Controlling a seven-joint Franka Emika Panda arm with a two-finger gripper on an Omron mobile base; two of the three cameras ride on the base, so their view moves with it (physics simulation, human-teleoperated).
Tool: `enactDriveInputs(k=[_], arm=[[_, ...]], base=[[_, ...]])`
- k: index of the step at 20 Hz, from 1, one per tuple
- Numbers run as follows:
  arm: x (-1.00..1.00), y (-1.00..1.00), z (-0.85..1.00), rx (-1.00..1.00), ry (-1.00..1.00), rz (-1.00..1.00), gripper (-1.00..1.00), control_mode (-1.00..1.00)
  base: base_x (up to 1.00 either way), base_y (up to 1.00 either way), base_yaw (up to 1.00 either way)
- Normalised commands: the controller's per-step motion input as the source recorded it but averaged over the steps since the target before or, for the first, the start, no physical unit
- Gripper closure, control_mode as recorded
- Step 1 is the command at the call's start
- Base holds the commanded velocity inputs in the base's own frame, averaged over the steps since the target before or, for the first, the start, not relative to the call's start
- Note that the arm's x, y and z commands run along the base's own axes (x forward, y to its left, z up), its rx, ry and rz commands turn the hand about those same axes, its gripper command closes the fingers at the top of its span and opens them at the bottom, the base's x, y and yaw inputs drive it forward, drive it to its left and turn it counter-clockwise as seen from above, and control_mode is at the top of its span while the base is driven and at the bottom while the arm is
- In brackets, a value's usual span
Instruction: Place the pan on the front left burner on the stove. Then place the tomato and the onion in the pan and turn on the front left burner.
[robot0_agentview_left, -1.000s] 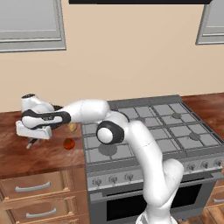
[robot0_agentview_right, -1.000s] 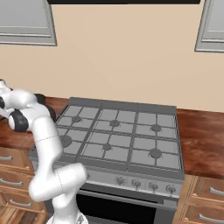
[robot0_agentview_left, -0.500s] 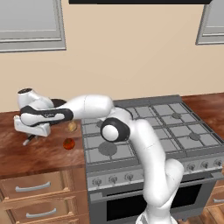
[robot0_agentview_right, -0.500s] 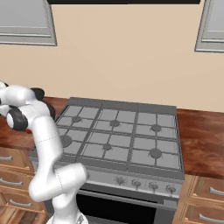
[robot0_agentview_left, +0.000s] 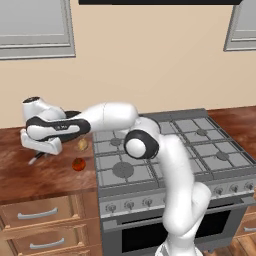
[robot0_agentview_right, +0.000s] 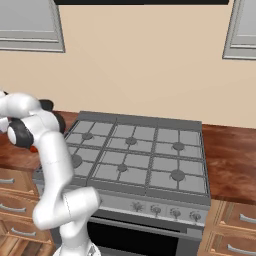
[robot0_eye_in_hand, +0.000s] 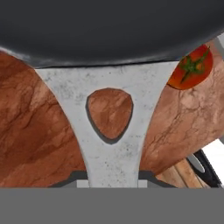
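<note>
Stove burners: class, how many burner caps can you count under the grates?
6 on the stove: three in the back row, three in front, with the widest front left burner among them. None looks hidden.

The pan (robot0_eye_in_hand: 109, 30) is cut off by the hand view's top edge, its rim covering part of the tomato (robot0_eye_in_hand: 191, 68). The claw (robot0_agentview_left: 41, 150) fingertips are too small to tell in the left base view.
</note>
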Motion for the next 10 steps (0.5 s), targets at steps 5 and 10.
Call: enactDriveInputs(k=[5,10], arm=[[-0.18,-0.36,0.19,0.01,0.00,-0.06,1.00,-1.00],[-0.14,-0.35,0.13,0.09,0.00,-0.04,1.00,-1.00]], base=[[0.00,0.00,0.00],[0.00,0.00,0.00]])
